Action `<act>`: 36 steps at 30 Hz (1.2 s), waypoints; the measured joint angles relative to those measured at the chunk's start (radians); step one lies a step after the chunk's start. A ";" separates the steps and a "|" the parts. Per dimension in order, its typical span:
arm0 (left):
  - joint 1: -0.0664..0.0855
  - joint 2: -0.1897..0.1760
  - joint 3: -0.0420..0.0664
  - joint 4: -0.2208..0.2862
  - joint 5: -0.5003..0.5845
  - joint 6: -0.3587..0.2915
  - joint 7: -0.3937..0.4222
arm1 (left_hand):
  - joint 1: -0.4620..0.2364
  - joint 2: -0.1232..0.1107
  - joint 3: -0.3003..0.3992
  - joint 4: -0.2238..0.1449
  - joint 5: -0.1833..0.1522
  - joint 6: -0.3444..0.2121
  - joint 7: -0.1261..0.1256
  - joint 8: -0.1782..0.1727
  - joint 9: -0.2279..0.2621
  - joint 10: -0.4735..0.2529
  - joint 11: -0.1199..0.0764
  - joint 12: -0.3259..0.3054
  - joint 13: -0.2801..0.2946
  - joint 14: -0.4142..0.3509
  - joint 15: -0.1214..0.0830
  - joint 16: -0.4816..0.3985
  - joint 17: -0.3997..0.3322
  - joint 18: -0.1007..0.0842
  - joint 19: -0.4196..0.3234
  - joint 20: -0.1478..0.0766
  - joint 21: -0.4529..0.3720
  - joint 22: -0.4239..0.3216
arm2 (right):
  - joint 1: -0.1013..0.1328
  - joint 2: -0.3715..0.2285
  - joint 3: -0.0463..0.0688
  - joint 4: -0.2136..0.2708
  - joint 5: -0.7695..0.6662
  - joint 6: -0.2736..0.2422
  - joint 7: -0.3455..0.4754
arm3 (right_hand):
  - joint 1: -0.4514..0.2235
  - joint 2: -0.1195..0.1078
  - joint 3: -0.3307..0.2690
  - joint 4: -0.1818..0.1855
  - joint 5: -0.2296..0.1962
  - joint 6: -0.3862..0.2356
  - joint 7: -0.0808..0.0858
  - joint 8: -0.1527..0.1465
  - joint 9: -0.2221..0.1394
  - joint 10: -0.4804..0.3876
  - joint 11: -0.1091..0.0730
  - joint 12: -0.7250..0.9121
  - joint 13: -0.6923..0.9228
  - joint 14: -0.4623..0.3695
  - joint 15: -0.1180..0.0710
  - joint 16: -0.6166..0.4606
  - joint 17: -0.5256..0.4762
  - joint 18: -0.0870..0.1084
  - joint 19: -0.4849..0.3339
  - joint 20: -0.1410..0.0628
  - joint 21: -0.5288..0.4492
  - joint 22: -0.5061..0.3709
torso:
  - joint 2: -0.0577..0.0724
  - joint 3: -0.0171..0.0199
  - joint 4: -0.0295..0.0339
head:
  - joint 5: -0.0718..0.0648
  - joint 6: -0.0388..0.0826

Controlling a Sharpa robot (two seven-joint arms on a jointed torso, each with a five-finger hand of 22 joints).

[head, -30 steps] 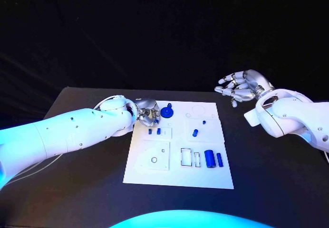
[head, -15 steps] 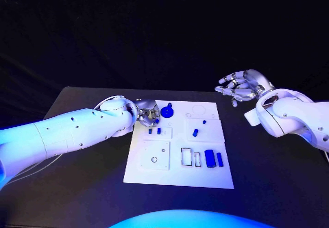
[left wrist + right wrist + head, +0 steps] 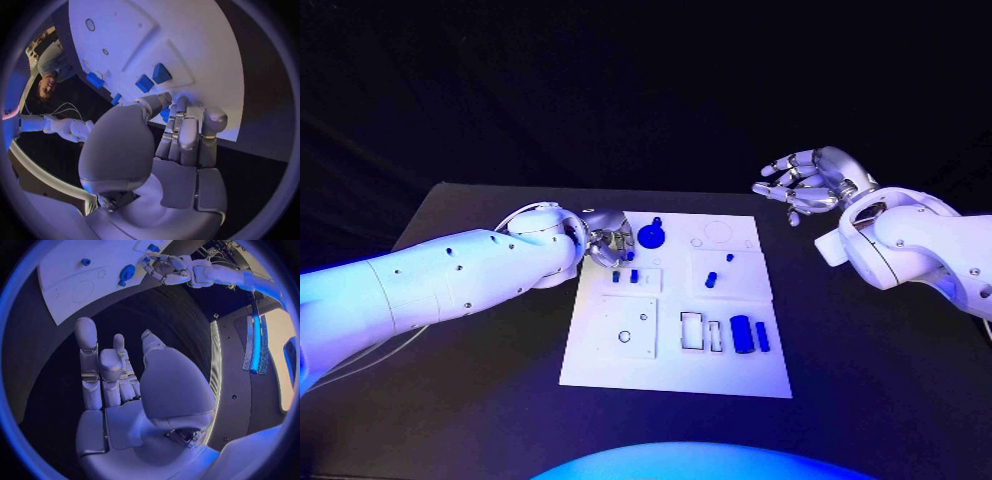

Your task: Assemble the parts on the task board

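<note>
The white task board (image 3: 678, 340) lies in the middle of the black table. My left hand (image 3: 606, 238) is at its far left corner, fingers curled down onto the board (image 3: 187, 40). A small blue part (image 3: 164, 114) shows between thumb and fingers, seemingly pinched. Two short blue pegs (image 3: 626, 275) stand just in front of that hand, and a round blue part (image 3: 651, 237) lies beside it. My right hand (image 3: 802, 185) hangs raised beyond the board's far right corner, fingers apart, holding nothing.
Further blue parts stand on the board: a peg (image 3: 711, 279) in the right middle panel, a thick cylinder (image 3: 741, 333) and a thin bar (image 3: 762, 336) near the front right. Bare black table surrounds the board on every side.
</note>
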State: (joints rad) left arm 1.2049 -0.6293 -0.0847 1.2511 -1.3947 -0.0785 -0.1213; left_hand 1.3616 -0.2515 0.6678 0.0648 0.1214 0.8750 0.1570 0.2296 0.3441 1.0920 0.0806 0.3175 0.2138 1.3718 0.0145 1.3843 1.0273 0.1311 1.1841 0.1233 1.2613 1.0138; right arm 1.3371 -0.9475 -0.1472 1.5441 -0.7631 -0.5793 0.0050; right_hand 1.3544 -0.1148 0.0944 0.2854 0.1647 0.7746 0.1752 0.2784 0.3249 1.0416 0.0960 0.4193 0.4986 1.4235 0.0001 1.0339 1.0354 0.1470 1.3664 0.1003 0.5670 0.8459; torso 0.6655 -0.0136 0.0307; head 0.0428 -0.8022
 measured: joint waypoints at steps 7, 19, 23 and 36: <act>0.000 -0.014 0.005 0.001 0.000 -0.002 -0.003 | 0.000 0.000 0.000 0.000 0.000 -0.041 -0.003 -0.029 -0.014 0.000 0.000 -0.007 0.004 0.000 0.000 0.000 -0.003 0.000 0.000 0.000 -0.004 -0.002 | 0.000 -0.001 0.000 -0.002 -0.007 0.005 -0.001 | 0.004 -0.012 0.000 0.000 0.000 -0.004 0.012 0.010 -0.005 -0.037 0.015 -0.074 -0.072 0.008 0.015 0.011 0.029 0.000 0.017 0.010 0.024 0.019 | 0.000 -0.0005 0.0002 | 0.000 0.000; -0.001 -0.079 0.045 0.021 0.031 -0.017 -0.002 | 0.015 -0.004 0.010 -0.010 0.000 -0.003 0.013 -0.011 -0.014 -0.022 0.022 -0.031 0.005 -0.048 0.012 -0.038 -0.087 0.000 -0.046 0.004 -0.043 -0.058 | -0.003 -0.001 0.000 -0.010 -0.126 0.077 -0.013 | 0.165 -0.057 0.220 -0.054 0.002 0.097 -0.007 0.007 -0.033 0.053 -0.006 -0.190 -0.234 0.043 0.007 0.251 0.234 -0.032 0.096 -0.011 0.404 0.305 | -0.001 -0.0003 -0.0002 | -0.001 0.006; 0.002 -0.127 0.066 0.047 0.122 -0.031 0.008 | 0.032 0.013 0.022 -0.022 0.000 0.030 0.019 0.009 -0.011 -0.025 0.025 -0.021 0.014 -0.081 0.018 -0.062 -0.145 0.002 -0.092 0.005 -0.074 -0.107 | -0.009 0.003 -0.001 -0.012 -0.250 0.138 -0.026 | 0.152 -0.101 0.308 -0.057 -0.012 0.135 -0.023 0.000 -0.042 0.096 -0.018 -0.229 -0.277 0.041 -0.003 0.285 0.259 -0.047 0.099 -0.013 0.501 0.381 | -0.002 0.0001 -0.0006 | -0.012 0.013; 0.007 -0.251 0.082 0.195 0.762 -0.078 0.194 | 0.035 0.029 0.004 -0.046 0.000 0.031 0.036 0.024 -0.020 -0.067 0.041 0.014 0.032 -0.288 0.027 -0.279 -0.469 0.047 -0.261 0.014 -0.236 -0.308 | -0.049 0.048 -0.006 -0.017 -0.671 0.260 -0.111 | 0.099 -0.154 0.369 -0.074 -0.039 0.162 -0.022 -0.012 -0.046 0.092 -0.007 -0.291 -0.328 0.041 -0.002 0.295 0.262 -0.047 0.100 -0.015 0.550 0.429 | 0.000 0.0005 -0.0009 | -0.056 0.034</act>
State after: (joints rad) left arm 1.2116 -0.8802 -0.0026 1.4465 -0.6323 -0.1562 0.0723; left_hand 1.3964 -0.2221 0.6719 0.0191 0.1214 0.9059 0.1930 0.2534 0.3237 1.0255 0.1215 0.3311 0.2454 1.0841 0.0414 1.1056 0.5584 0.1783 0.9233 0.1376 1.0250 0.7057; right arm 1.2878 -0.8997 -0.1531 1.5273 -1.4343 -0.3190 -0.1055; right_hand 1.4533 -0.2689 0.4631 0.2119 0.1258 0.9367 0.1529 0.2665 0.2791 1.1333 0.0888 0.1279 0.1710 1.4648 -0.0023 1.3285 1.2978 0.0998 1.4664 0.0858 1.1174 1.2746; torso 0.6656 -0.0131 0.0298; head -0.0130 -0.7678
